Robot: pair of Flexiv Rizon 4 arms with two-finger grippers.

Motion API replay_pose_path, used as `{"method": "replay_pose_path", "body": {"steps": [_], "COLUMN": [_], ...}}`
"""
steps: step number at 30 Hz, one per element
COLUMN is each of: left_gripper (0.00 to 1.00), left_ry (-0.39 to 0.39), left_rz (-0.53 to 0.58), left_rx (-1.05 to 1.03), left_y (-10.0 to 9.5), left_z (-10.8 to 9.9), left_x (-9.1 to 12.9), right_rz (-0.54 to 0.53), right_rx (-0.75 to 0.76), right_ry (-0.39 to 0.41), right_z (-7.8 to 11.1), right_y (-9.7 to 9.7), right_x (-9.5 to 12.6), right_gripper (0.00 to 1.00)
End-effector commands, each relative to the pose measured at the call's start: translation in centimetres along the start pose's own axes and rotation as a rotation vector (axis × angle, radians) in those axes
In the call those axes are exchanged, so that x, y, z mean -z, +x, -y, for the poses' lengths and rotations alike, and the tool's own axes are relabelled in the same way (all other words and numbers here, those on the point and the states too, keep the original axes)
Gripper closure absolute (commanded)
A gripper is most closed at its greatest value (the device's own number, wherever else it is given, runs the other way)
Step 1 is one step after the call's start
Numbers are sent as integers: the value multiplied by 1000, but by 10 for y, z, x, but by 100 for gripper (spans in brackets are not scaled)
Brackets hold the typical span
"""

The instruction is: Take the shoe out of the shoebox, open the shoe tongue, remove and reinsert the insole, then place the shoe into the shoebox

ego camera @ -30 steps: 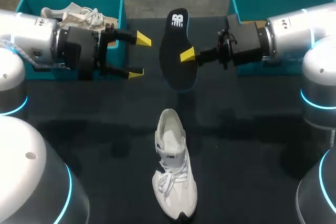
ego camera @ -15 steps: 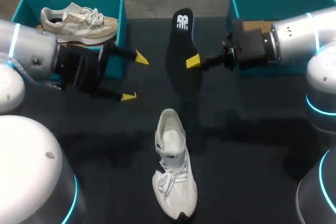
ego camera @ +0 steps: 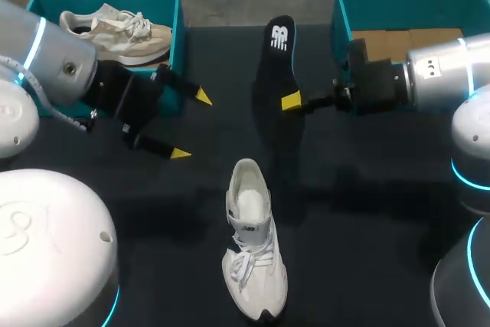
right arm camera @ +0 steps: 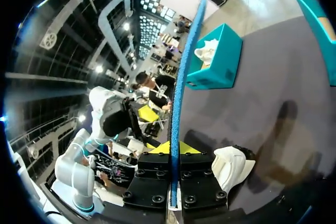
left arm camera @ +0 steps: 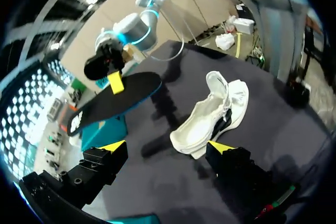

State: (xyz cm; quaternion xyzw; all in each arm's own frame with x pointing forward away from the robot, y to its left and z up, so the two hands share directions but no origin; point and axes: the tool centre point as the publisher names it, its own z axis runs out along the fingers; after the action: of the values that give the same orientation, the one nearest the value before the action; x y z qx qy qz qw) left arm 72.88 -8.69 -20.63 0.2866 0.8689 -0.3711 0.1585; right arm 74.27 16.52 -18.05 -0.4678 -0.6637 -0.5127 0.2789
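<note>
Right gripper [ego camera: 289, 102] pinching insole [ego camera: 277, 59], left gripper [ego camera: 191, 125] spread wide — white shoe [ego camera: 251, 254] on table [ego camera: 383, 197]

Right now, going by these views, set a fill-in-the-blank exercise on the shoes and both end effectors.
1. The right end effector is shut on the black ___.
2. The left end effector is ___ and empty.
3. The white shoe stands on the black ___.
4. The beige shoe sits in the teal shoebox on the robot's ___ side.
Missing words: insole; open; table; left.
</note>
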Motion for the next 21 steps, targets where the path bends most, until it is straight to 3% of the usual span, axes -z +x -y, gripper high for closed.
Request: {"method": "replay_pose_path", "body": {"steps": [1, 10, 18, 21], "left_gripper": [0, 0, 0, 0], "left_ry": [-51, -40, -33, -79], "left_rz": [-106, -119, -137, -165], "left_rx": [38, 75, 299, 339], "left_y": [-5, -4, 25, 33], "left_z": [4, 1, -21, -26], "left_x": [-2, -5, -14, -22], "right_rz": [12, 12, -53, -57], "right_rx": [-2, -2, 129, 159], "right_ry": [-5, -5, -73, -80], "right_z": [2, 2, 6, 4], "right_y": [4, 4, -7, -8], "right_x": [-1, -1, -11, -16], "right_gripper": [100, 100, 100, 100]}}
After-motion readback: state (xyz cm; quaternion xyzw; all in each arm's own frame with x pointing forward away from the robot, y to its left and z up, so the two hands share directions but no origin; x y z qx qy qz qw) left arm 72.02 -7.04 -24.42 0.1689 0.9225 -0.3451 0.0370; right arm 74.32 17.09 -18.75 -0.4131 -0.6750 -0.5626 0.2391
